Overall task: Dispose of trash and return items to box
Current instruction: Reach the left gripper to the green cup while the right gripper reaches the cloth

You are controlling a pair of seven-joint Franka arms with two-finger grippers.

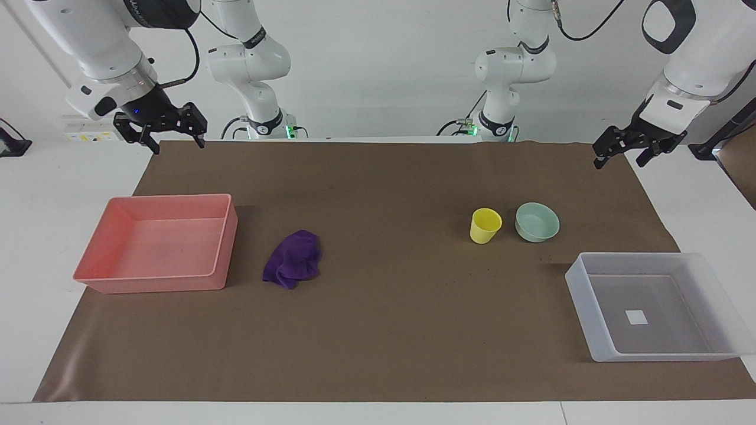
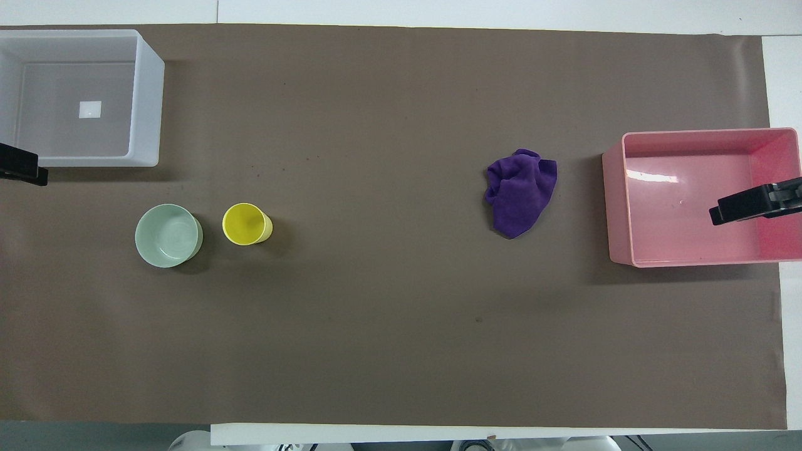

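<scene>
Nothing done yet. Purple cloth [image 1: 293, 258] lies on the table [image 1: 378, 330] beside the pink tray [image 1: 220, 248]. Yellow cup [image 1: 485, 225] and green bowl [image 1: 537, 222] sit near the empty box [image 1: 582, 298]. Left hand [image 1: 627, 154] and right hand [image 1: 160, 131] both released, raised at the table's corners, waiting.

Crumpled deep-purple soft cloth [image 1: 293, 259] lies in wrinkled heap, left of centre in facing view, just beside pink tray, not touching.

Small yellow plastic cup [image 1: 485, 225] stands upright, mouth up, right of centre.

Shallow mint-green bowl [image 1: 537, 222] sits upright just beside cup, small gap between.

Rectangular translucent whitish plastic bin [image 1: 652, 307] at lower right, white square label on bottom, nothing else inside.
</scene>
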